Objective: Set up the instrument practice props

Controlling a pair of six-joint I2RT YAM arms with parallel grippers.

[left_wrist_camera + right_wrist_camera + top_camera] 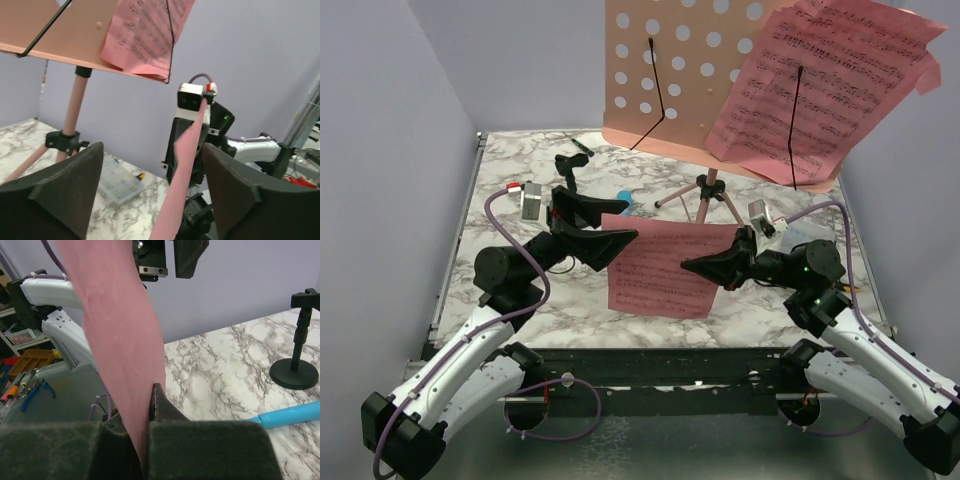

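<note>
The loose sheet-music page [660, 265] hangs in the air between the two arms, above the marbled surface [780, 310] and in front of the stand's tripod. The right pincer [695, 265] is pressed together on the page's right edge; the right wrist view shows the pink paper clamped between its pads. The left pincer [628, 222] stands spread, with the page's left edge passing between its fingers, ungripped. Behind them, the salmon-pink music stand [680, 70] carries the other page [820, 80] on the right half of its desk. The light-blue stick [623, 196] lies on the surface near the stand's foot.

Step in hand, by judgement: mounting this page. Next move: close the left pincer on the page's left edge, so that both pincers hold the page.
</note>
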